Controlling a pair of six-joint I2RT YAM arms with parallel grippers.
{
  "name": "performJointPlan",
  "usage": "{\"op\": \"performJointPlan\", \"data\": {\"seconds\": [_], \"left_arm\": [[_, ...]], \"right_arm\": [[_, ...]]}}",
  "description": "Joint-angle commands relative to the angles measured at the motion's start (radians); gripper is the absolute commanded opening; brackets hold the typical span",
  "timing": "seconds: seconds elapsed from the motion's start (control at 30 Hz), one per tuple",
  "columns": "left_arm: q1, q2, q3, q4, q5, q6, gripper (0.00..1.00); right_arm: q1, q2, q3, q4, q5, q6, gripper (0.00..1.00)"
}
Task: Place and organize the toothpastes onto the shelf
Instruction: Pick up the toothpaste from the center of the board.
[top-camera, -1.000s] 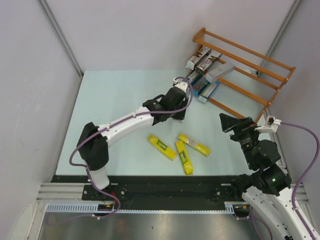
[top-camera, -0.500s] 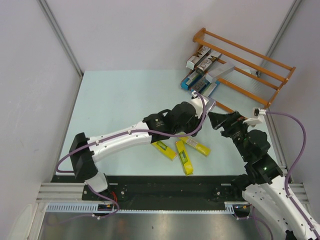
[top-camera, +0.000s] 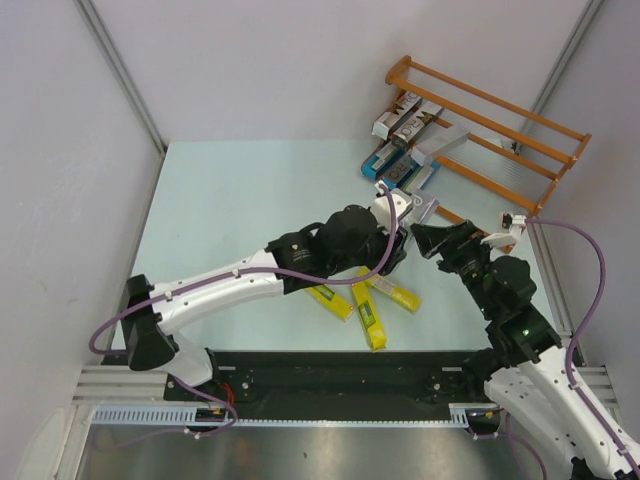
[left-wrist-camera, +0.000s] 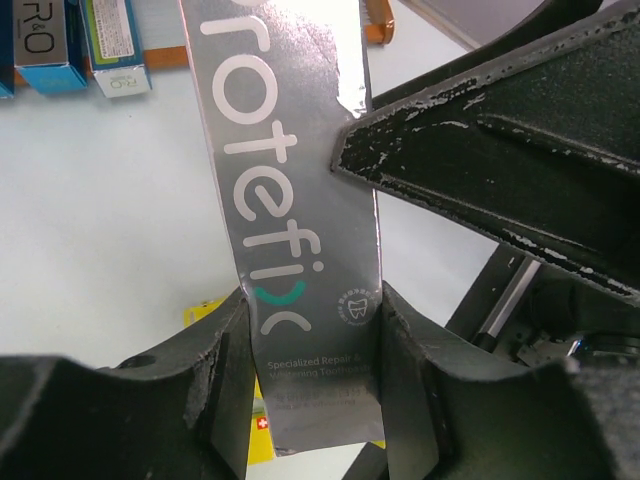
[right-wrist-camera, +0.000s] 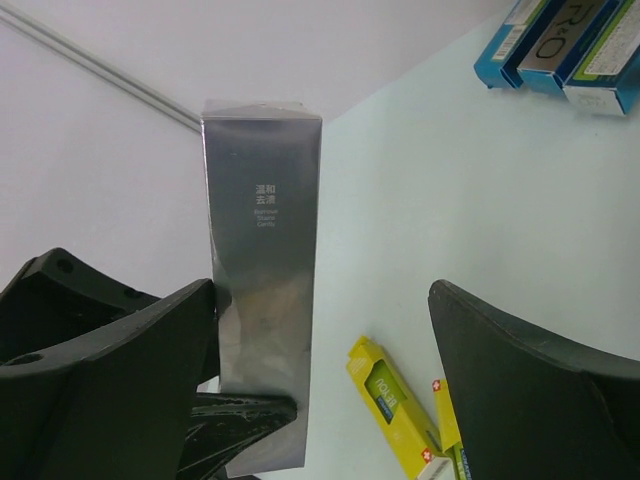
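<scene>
The left arm (top-camera: 220, 288) and right arm (top-camera: 545, 392) have white link shells and black joint housings. A purple cable (top-camera: 95, 338) runs along each. Black wedge-shaped fingers (left-wrist-camera: 500, 150) show chipped, pale edges.

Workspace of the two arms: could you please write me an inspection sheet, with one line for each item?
Surface: pale green table top, bare apart from the cartons and the wooden shelf.
Job's things: silver carton held off the table; three yellow cartons lying loose near the arms; other cartons, blue and silver, at the left end of the shelf.
Clutter: nothing seen.
Grippers: left jaws shut on one end of the silver carton; right jaws open around its other end.
Cables: purple cable running along each arm in loose loops; no snag seen.
Surroundings: white walls close around the table.
</scene>
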Motion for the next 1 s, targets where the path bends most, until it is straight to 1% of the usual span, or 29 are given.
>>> {"op": "performJointPlan", "data": {"seconds": [0.0, 0.03, 0.1, 0.2, 0.23, 0.3, 0.33, 0.4, 0.43, 0.47, 0.5, 0.57, 0.6, 0.63, 0.67, 0.73, 0.77, 0.83, 0.9, 0.97], "left_arm": [[-0.014, -0.048, 0.001, 0.089, 0.048, 0.036, 0.38], [-0.017, -0.045, 0.002, 0.091, 0.054, 0.040, 0.39], [-0.025, -0.042, 0.001, 0.092, 0.060, 0.045, 0.39], [-0.033, -0.040, 0.004, 0.100, 0.071, 0.053, 0.40], [-0.034, -0.039, 0.005, 0.095, 0.068, 0.053, 0.41], [-0.036, -0.039, 0.013, 0.091, 0.061, 0.057, 0.41], [-0.037, -0.040, 0.016, 0.088, 0.058, 0.060, 0.41], [-0.037, -0.040, 0.016, 0.086, 0.049, 0.069, 0.43], [-0.037, -0.040, 0.016, 0.085, 0.049, 0.073, 0.43], [-0.039, -0.043, 0.017, 0.083, 0.043, 0.074, 0.44], [-0.037, -0.040, 0.019, 0.077, 0.040, 0.080, 0.49], [-0.039, -0.042, 0.022, 0.071, 0.025, 0.082, 0.55], [-0.037, -0.042, 0.022, 0.069, 0.019, 0.085, 0.63], [-0.039, -0.040, 0.024, 0.066, 0.009, 0.085, 0.66], [-0.037, -0.042, 0.025, 0.060, -0.007, 0.086, 0.73], [-0.037, -0.047, 0.027, 0.056, -0.034, 0.085, 0.83], [-0.039, -0.050, 0.027, 0.056, -0.050, 0.076, 0.92], [-0.037, -0.071, 0.027, 0.060, -0.078, 0.067, 0.98], [-0.034, -0.099, 0.017, 0.085, -0.071, 0.045, 1.00], [-0.014, -0.114, 0.011, 0.097, -0.029, 0.010, 1.00]], "right_arm": [[-0.001, -0.002, -0.010, 0.069, -0.025, 0.014, 0.91], [-0.003, -0.003, -0.012, 0.070, -0.029, 0.017, 0.86], [-0.001, -0.006, -0.010, 0.078, -0.037, 0.018, 0.82], [-0.001, -0.011, -0.012, 0.081, -0.046, 0.018, 0.73], [-0.001, -0.012, -0.012, 0.080, -0.048, 0.018, 0.65], [-0.001, -0.020, -0.012, 0.081, -0.052, 0.015, 0.54], [-0.001, -0.025, -0.010, 0.081, -0.052, 0.015, 0.46], [-0.001, -0.032, -0.010, 0.081, -0.058, 0.008, 0.39], [-0.001, -0.034, -0.012, 0.081, -0.060, 0.005, 0.34], [-0.001, -0.037, -0.012, 0.083, -0.062, 0.004, 0.32], [-0.003, -0.042, -0.012, 0.083, -0.060, 0.001, 0.29], [-0.004, -0.049, -0.010, 0.080, -0.058, 0.000, 0.28], [-0.003, -0.052, -0.010, 0.080, -0.057, -0.002, 0.27], [-0.004, -0.060, -0.012, 0.075, -0.052, 0.000, 0.27], [-0.003, -0.065, -0.010, 0.069, -0.046, -0.003, 0.27], [-0.006, -0.083, -0.013, 0.058, -0.031, -0.003, 0.28], [-0.004, -0.088, -0.012, 0.052, -0.026, -0.003, 0.27], [-0.008, -0.110, -0.012, 0.040, -0.008, -0.003, 0.28], [-0.008, -0.129, -0.012, 0.029, 0.009, -0.003, 0.28], [-0.008, -0.155, -0.012, 0.012, 0.030, -0.002, 0.28]]}}
